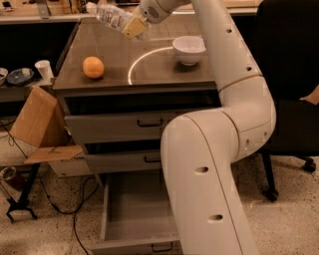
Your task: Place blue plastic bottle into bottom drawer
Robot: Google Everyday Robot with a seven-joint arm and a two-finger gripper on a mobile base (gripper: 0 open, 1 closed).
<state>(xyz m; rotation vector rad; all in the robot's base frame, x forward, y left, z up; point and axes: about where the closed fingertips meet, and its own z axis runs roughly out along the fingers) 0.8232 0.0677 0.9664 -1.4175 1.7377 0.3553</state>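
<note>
Bottom drawer: the grey metal bottom drawer (130,215) stands pulled out at floor level. The part of its tray that shows is plain grey; its right side is behind the arm and its front is cut by the lower edge.
Arm: the thick white robot arm (209,164) fills the near right and bends up and over the cabinet.
Upper drawers: the shallow grey middle drawer (124,160) and the grey top drawer (114,127) each sit a little way out, with dark handles. Their insides cannot be seen.
Floor, left: a brown cardboard box (39,122) with open flaps stands beside the cabinet; what it holds cannot be made out.
Cabinet top: the dark glossy cabinet top (114,55) carries a round orange fruit (93,66) at the left and a white ceramic bowl (189,49) at the right, well apart. The bowl's inside shows only white.
Side shelf: a white paper cup (44,69) stands left of the cabinet.
Gripper: the gripper (132,27) hangs above the back of the cabinet top, its pale fingers clamped on the bottle's lower end.
Bottle: the clear crinkled blue plastic bottle (110,15) is in the air, tilted, with its white cap up and to the left, far above the bottom drawer.
</note>
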